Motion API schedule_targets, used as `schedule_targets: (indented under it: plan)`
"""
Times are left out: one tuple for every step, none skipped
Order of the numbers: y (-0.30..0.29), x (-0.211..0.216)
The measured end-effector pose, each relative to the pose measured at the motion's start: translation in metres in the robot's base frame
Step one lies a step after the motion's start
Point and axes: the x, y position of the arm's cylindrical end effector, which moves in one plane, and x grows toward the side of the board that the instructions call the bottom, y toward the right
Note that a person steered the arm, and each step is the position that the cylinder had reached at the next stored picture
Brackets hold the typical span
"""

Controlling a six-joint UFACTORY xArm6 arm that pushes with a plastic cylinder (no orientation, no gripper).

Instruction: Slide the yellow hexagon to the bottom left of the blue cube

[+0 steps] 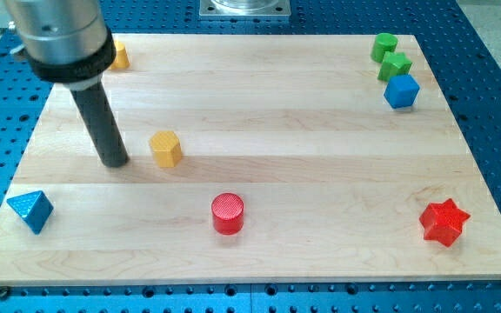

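Wooden board [259, 104] on a blue perforated table carries our blocks. We have no claw, only a rod; my tip [114, 162] rests just left of the yellow hexagon [166, 148], apart from it. From that hexagon, the blue cube [401, 90] sits far right and higher, green blocks [390, 56] above it; the red cylinder [228, 213] lies below-right, the blue pyramid [30, 209] below-left.

Occlusions and cut-offs noted

Small yellow-orange block [120, 57] at the view's top left largely hidden behind the grey arm housing [59, 39], shape indeterminate; housing itself cropped by the top edge.
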Motion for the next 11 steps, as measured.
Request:
schedule_targets:
  plan:
    - [0.127,-0.037]
    - [0.25,-0.041]
    - [0.206,0.001]
    - [0.268,0.02]
    - [0.308,-0.013]
    - [0.332,-0.041]
    - [0.352,-0.047]
    - [0.382,-0.049]
    - [0.394,-0.042]
    - [0.403,-0.041]
    - [0.404,-0.038]
